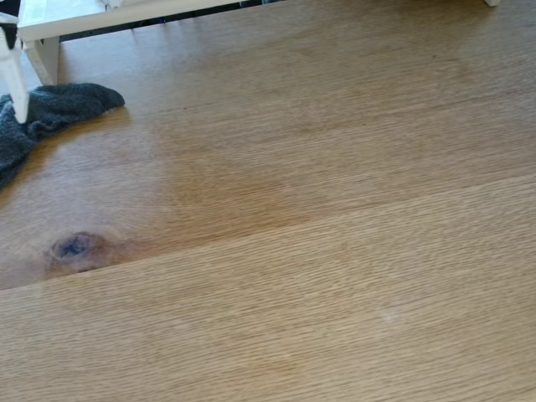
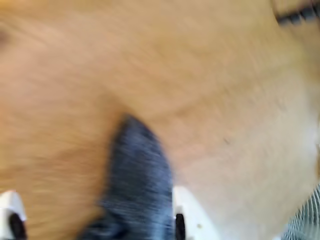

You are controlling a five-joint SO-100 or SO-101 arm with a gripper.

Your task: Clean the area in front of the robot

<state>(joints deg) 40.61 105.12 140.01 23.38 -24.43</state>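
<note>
Two white fingers (image 2: 187,210) flank a grey cloth (image 2: 137,190) on the tabletop (image 1: 335,209).

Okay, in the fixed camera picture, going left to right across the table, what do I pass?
White hand tip at the left edge → dark grey cloth → dark knot in the wood → bare oak tabletop → small pale streak.

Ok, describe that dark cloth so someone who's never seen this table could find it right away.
Start from the wide oak tabletop in the fixed view and go to its upper left corner, below the white frame. The cloth lies crumpled there beside a white claw finger. It is the one soft, dark grey, fuzzy thing on the wood.
</note>
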